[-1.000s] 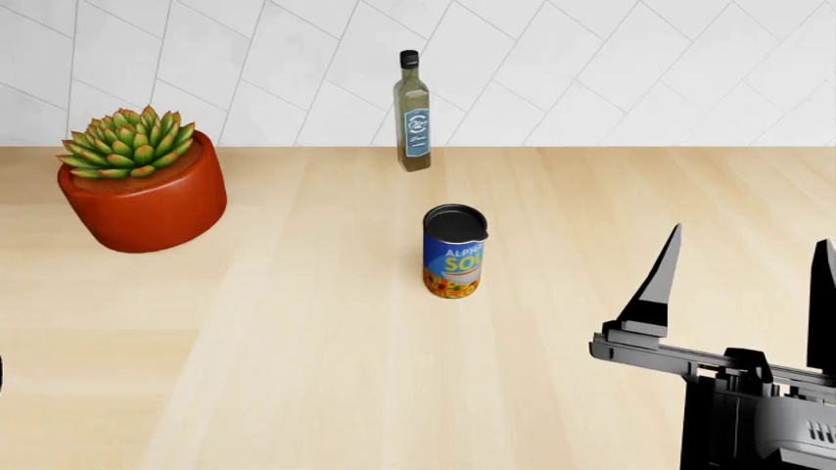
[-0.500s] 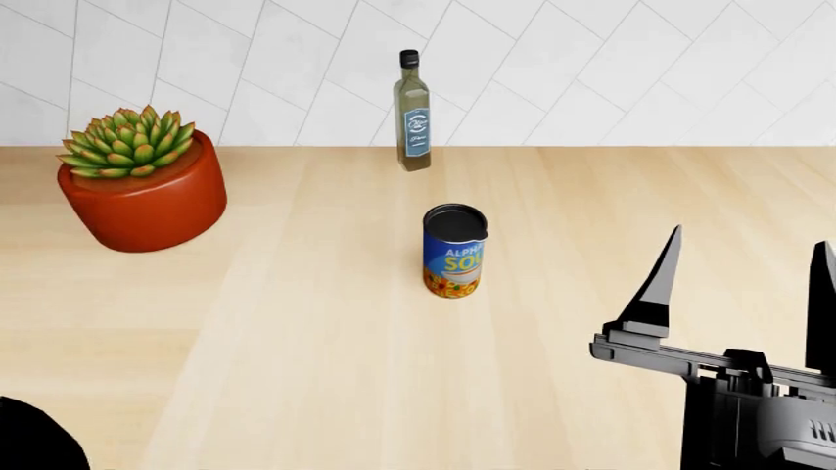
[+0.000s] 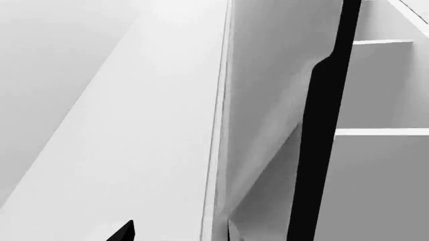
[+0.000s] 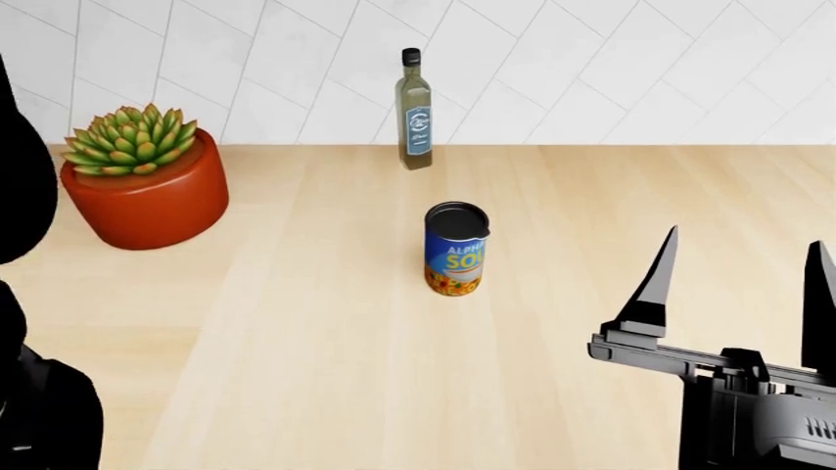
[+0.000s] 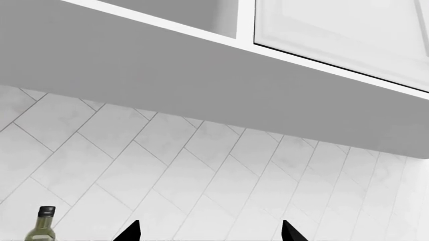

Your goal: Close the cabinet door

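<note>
In the left wrist view the white cabinet door (image 3: 147, 130) stands open and fills the frame, its thin edge running past white shelves (image 3: 382, 131) inside the cabinet. My left gripper (image 3: 209, 234) is close against the door. One dark fingertip (image 3: 124, 233) shows far to the side and the other is lost against a black strip. In the head view the left arm (image 4: 23, 166) is a dark shape at the left edge. My right gripper (image 4: 747, 245) hangs open over the counter, holding nothing. The right wrist view shows the cabinet's underside (image 5: 201, 75).
On the wooden counter (image 4: 301, 333) stand a soup can (image 4: 455, 250), an oil bottle (image 4: 414, 98) by the tiled wall, and a succulent in a red pot (image 4: 141, 186) at the left. The right wrist view shows a shut upper door (image 5: 342, 30).
My left arm has risen along the head view's left edge, from barely in sight to a tall dark shape beside the pot. The right gripper has not moved.
</note>
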You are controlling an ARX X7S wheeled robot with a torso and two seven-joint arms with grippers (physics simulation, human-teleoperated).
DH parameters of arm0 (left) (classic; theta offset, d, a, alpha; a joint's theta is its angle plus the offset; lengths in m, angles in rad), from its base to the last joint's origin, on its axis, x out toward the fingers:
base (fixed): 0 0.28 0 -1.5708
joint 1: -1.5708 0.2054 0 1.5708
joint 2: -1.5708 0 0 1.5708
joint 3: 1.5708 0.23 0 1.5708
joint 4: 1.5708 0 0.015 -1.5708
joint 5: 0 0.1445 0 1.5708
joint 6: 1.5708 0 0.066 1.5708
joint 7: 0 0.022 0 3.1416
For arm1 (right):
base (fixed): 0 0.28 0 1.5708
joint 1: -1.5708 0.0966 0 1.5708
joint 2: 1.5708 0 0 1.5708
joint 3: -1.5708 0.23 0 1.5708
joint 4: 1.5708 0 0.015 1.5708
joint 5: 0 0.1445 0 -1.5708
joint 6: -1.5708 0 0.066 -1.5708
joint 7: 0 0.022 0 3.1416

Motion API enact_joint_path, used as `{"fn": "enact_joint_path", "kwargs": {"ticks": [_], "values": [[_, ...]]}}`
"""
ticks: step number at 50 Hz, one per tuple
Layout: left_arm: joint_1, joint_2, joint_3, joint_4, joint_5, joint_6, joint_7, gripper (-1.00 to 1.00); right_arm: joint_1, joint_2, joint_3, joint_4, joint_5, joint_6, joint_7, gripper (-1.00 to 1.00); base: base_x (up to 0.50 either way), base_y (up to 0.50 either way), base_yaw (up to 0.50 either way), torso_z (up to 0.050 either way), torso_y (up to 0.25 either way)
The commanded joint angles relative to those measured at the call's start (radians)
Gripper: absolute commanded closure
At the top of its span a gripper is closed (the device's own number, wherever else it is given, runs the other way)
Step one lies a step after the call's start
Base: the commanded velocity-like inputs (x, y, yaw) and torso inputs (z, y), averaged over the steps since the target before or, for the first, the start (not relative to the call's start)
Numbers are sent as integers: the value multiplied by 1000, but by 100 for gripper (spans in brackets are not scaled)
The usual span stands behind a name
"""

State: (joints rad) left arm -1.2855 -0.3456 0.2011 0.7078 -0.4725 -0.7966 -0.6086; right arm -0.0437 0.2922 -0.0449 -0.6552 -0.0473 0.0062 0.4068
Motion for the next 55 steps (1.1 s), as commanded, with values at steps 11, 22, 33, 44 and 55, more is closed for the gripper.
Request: {"fn": "enact_joint_path", "kwargs": {"ticks": [11,22,33,44,55], "values": [[-372,88,150,-840,158,483,403,-100,1,5,-10,21,6,-16,7,-100,0,0,0,9,4],[-422,131,218,-979,217,565,437,-100,-4,10,-7,10,13,-16,12,-100,0,0,0,0,0],[-407,220,332,-1163,299,699,463,-100,-30,21,14,-18,23,-20,21,-100,0,0,0,2,0],[-443,308,391,-1263,325,754,451,-100,-101,37,64,-56,42,-47,37,-100,0,0,0,0,0],[-476,342,495,-1184,250,715,386,-100,-248,43,149,-130,45,-95,72,-100,0,0,0,0,0]]}}
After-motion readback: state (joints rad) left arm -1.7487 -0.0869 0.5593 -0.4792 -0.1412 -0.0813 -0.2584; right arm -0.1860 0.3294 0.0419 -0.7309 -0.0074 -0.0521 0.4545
